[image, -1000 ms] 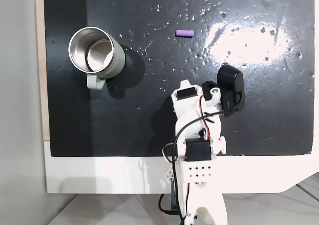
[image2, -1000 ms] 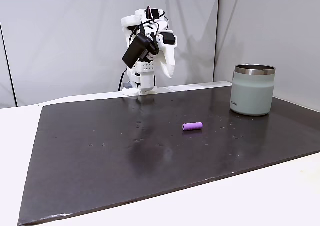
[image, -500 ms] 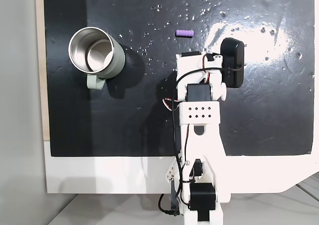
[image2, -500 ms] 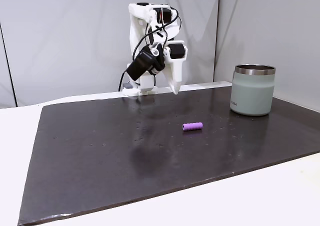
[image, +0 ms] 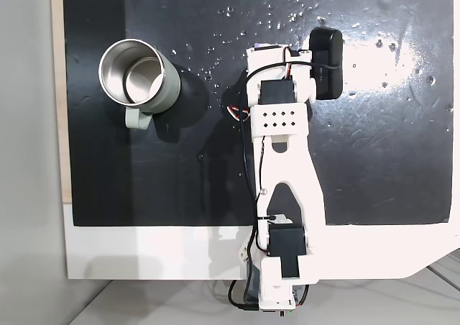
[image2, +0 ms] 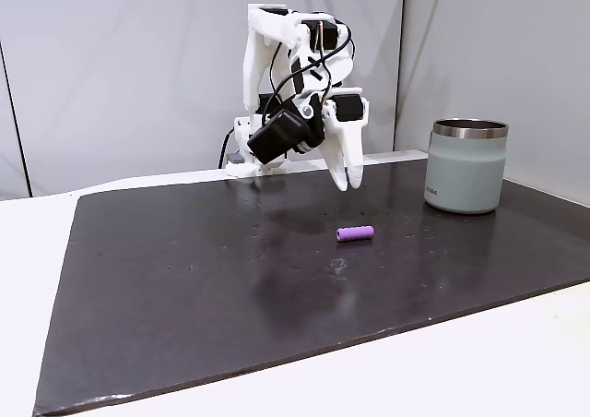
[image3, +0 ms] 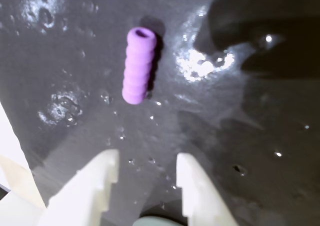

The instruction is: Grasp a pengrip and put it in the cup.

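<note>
1. In the wrist view our pincer [image3: 147, 168] enters from the bottom edge, its two pale fingertips [image3: 105, 168] apart with nothing between them: released, holding nothing.
2. Just beyond those tips lies the pengrip [image3: 137, 66], a ribbed purple tube flat on the dark wet-looking mat [image3: 260, 136], its open end pointing away from us. It is near the pincer but not yet between the tips.
3. In the side fixed view the pengrip [image2: 355, 233] rests alone mid-mat, with the pincer [image2: 348, 179] hanging above and slightly behind it.
4. What has changed: a second ago the arm was folded back near its base; half a second ago it was partway out; now it stretches over the pengrip. We judge the approach nearly done; a descent and a closing remain.
5. Farther off, the cup [image2: 466, 166] stands upright at the right of that view, well apart from the pengrip. Seen from above, the cup [image: 147, 88] is empty and sits at the left.
6. A small dark mark low on the cup's wall is too small to read.
7. The counter [image2: 516, 362] beneath the mat is white.
</note>
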Robot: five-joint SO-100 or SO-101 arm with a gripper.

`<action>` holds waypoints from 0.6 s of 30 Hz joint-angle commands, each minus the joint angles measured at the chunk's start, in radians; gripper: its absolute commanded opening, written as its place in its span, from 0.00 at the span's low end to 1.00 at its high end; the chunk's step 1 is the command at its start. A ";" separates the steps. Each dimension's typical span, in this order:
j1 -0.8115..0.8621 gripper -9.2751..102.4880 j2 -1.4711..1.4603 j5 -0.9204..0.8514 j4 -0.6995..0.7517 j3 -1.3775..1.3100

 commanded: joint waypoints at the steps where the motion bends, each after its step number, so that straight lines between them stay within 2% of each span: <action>1: 0.011 0.24 -0.037 -0.006 0.009 -0.106; 8: 0.015 0.25 -0.196 0.021 0.060 -0.287; 18: 0.040 0.26 -0.357 0.021 0.114 -0.403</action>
